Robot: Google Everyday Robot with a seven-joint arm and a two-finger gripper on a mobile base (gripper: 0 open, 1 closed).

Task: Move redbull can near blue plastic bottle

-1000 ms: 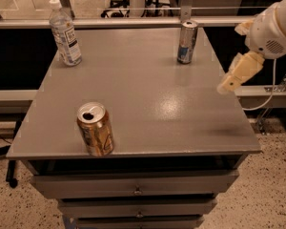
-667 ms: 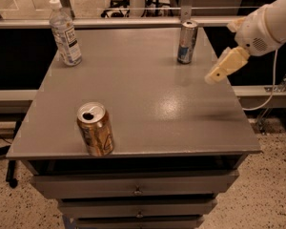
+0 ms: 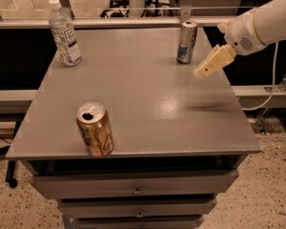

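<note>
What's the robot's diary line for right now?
end effector: right of redbull can, apart | redbull can: upright, back right | blue plastic bottle: upright, back left | move: not yet done

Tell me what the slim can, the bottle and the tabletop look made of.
Slim can: likely metal, its silver top and sides glinting. Bottle: clear plastic, see-through with a white cap. Tabletop: grey, semi-gloss, perhaps painted metal, showing soft reflections. The gripper, hanging beside the slim can without touching it, looks like cream plastic.
</note>
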